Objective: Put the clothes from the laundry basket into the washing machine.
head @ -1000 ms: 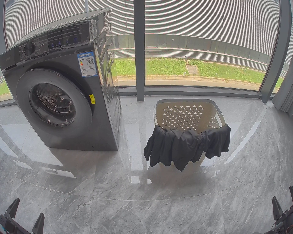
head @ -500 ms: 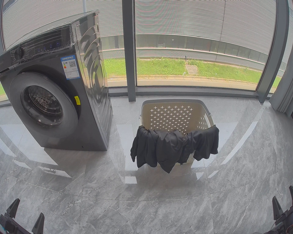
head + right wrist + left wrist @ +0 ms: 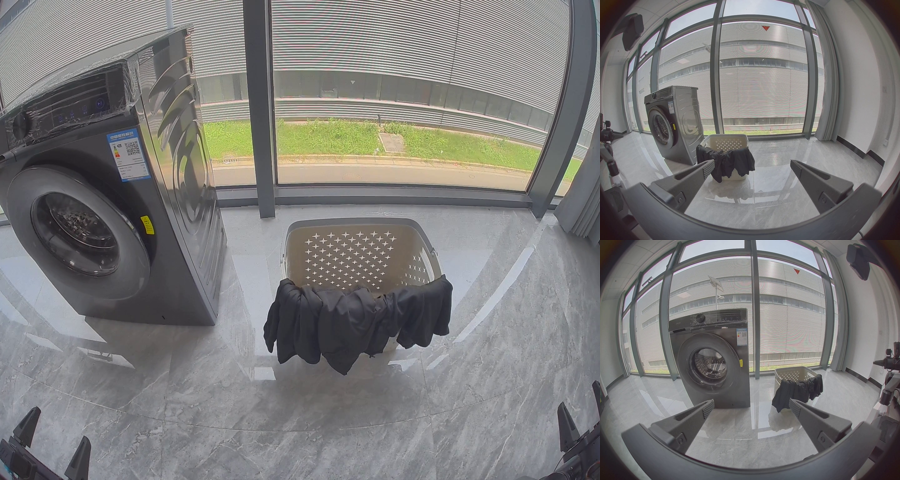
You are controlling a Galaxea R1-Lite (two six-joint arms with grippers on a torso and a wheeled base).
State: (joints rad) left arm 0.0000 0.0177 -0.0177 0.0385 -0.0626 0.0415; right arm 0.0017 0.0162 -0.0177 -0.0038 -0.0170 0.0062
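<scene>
A cream laundry basket (image 3: 359, 253) stands on the floor ahead, with black clothes (image 3: 356, 319) draped over its near rim. To its left stands a dark grey washing machine (image 3: 106, 187) with its round door (image 3: 78, 234) facing front-left. The left wrist view has the washing machine (image 3: 712, 355), the basket (image 3: 795, 374) and the clothes (image 3: 797, 390) beyond my open left gripper (image 3: 751, 405). In the right wrist view the clothes (image 3: 726, 162) hang on the basket (image 3: 726, 143) past my open right gripper (image 3: 751, 165). Both grippers are low, well short of the basket: left gripper (image 3: 53, 434), right gripper (image 3: 581, 409).
Glossy grey marble floor (image 3: 281, 412) lies open between me and the basket. Tall windows with dark frames (image 3: 259, 106) close off the far side. A curtain (image 3: 581, 187) hangs at the far right.
The whole head view has shifted: the machine and basket now sit further left and lower in the picture, so the camera moved. Both grippers have moved a short way level and stay open.
</scene>
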